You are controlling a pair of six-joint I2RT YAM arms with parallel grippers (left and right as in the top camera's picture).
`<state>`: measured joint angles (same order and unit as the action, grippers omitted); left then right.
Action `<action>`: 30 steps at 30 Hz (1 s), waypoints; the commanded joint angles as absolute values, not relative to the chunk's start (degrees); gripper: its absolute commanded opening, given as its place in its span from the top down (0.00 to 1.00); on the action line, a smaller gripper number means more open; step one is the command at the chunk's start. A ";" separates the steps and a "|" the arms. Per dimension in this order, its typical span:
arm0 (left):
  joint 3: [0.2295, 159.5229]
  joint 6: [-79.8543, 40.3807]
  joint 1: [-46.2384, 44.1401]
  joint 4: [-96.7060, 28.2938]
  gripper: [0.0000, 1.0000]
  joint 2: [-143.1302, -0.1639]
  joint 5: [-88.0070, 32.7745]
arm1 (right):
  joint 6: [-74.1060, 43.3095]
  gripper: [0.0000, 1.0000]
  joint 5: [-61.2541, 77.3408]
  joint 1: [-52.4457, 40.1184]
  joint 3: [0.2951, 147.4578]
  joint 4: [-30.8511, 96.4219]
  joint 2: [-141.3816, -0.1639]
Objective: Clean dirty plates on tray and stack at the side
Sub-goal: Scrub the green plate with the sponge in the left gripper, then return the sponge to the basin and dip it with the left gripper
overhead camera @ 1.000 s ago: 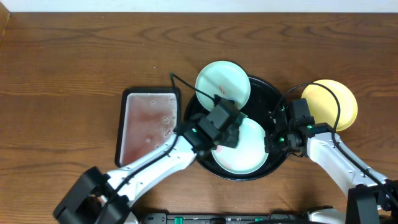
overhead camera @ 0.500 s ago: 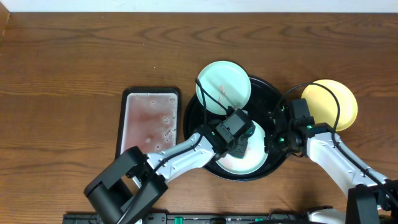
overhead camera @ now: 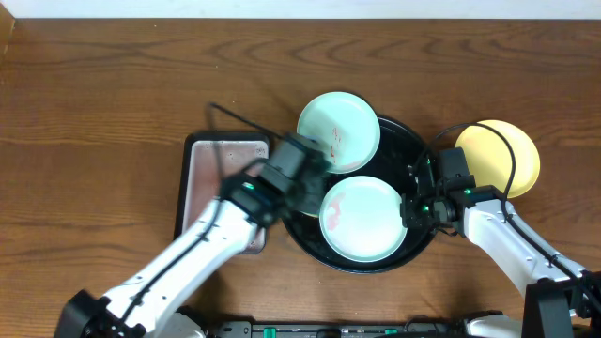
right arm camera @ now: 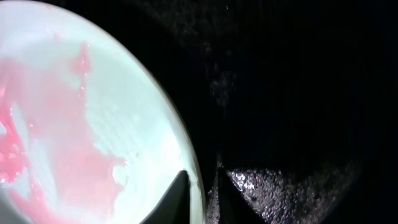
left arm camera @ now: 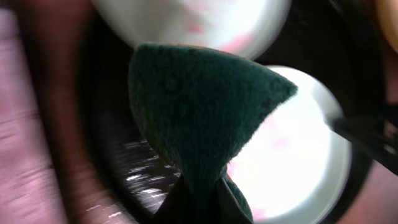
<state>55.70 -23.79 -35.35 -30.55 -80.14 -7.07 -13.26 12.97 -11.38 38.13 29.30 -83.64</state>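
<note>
Plate [overhead camera: 362, 218] in tray [overhead camera: 399, 131]: uncovered now, still pink-smeared, with left end effector [left arm camera: 198, 193], clamped on green sponge [left arm camera: 199, 99], swung left toward sponge tray [overhead camera: 182, 202], right end effector [right arm camera: 202, 180] open around rim; needs more wiping.

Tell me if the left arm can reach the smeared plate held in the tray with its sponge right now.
Probably yes. The left gripper, shut on the sponge, is right beside that plate, and the plate's top is uncovered; the right gripper is open around its far rim.

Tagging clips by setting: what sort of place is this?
Probably a lab tabletop staged for dishwashing: wooden table, black tray holding a sauce-smeared mint plate, sponge tray of pinkish foamy water, green sponge.
</note>
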 commanded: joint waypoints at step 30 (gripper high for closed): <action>54.98 -13.98 -9.80 -30.92 0.93 -97.97 -5.96 | -13.72 0.87 12.27 -11.46 38.11 29.36 -83.59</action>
<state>55.68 -14.50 -9.96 -30.41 -98.59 -6.48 -13.39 12.75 -11.38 38.13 29.21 -83.64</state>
